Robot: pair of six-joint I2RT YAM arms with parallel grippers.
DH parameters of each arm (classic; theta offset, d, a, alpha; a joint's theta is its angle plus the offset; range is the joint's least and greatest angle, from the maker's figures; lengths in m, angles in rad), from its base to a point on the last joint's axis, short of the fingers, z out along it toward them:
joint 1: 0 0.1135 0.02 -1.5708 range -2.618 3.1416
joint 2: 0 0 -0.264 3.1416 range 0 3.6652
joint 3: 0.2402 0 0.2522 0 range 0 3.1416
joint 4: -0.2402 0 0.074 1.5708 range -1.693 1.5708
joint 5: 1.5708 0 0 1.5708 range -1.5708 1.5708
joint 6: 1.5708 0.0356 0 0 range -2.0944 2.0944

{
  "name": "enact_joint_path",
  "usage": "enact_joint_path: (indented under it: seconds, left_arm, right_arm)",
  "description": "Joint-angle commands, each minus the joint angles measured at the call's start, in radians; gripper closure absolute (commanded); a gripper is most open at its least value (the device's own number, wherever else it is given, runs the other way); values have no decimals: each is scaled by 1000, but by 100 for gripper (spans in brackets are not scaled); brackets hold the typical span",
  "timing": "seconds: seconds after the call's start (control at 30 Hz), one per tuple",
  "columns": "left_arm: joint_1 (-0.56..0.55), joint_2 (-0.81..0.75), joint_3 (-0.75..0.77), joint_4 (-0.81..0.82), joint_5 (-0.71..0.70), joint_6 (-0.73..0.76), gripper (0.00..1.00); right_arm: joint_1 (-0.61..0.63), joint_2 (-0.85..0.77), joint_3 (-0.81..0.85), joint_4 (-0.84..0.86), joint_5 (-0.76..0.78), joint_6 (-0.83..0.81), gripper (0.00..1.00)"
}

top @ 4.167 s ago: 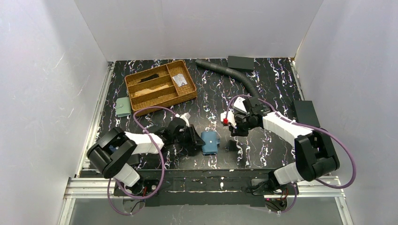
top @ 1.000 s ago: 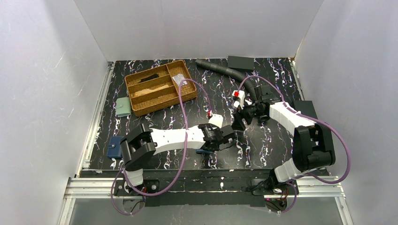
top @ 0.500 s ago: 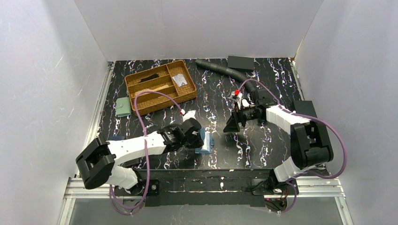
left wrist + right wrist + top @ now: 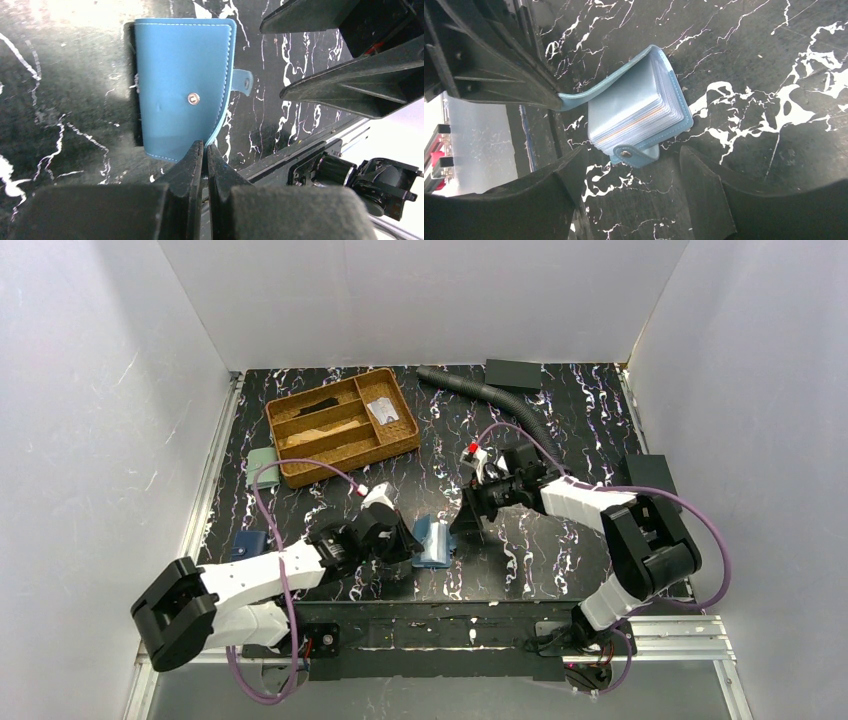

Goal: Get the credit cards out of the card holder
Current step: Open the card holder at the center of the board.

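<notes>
The teal-blue card holder (image 4: 434,543) lies on the black marbled table near the front. My left gripper (image 4: 205,146) is shut on the free edge of its cover (image 4: 182,87) and holds that flap lifted, so the holder (image 4: 674,107) stands partly open. Inside, the credit cards (image 4: 644,119) show only as a pale stacked edge with an orange line. The side tab (image 4: 636,155) with its snap hangs loose. My right gripper (image 4: 631,156) is open just in front of that tab, touching nothing. From above, the left gripper (image 4: 408,540) and right gripper (image 4: 466,519) flank the holder.
A wicker tray (image 4: 342,425) stands at the back left, with a pale green pouch (image 4: 260,462) beside it. A navy wallet (image 4: 247,543) lies at the left edge. A corrugated hose (image 4: 490,395), a black box (image 4: 513,373) and a black block (image 4: 655,475) lie at the back and right.
My right gripper has come left, close to the card holder. The left arm has drawn back leftward with the cover pinched, lifting it open.
</notes>
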Motion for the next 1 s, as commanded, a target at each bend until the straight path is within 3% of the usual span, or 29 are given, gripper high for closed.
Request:
enact_joint_path:
  seconds: [0.0,0.33,0.63,0.77,0.8,0.97]
  left_arm:
    - [7,-77,-57,-105,-79,-48,100]
    - [9,-128,-58,-333,-232,-90,100]
    - [17,24,59,-560,-309,-111,100]
    - [17,61,100,-619,-328,-96,78]
    - [17,59,106,-627,-330,-90,66]
    - [18,10,145,-669,-339,-16,38]
  right_arm:
    - [37,35,6,84,95,93,25]
    - [59,76,32,38,180,63,26]
    - [93,119,77,-50,247,1,31]
    - [97,112,87,-64,275,-16,42]
    - [98,110,90,-68,278,-21,43]
    - [98,89,99,-84,279,-41,45]
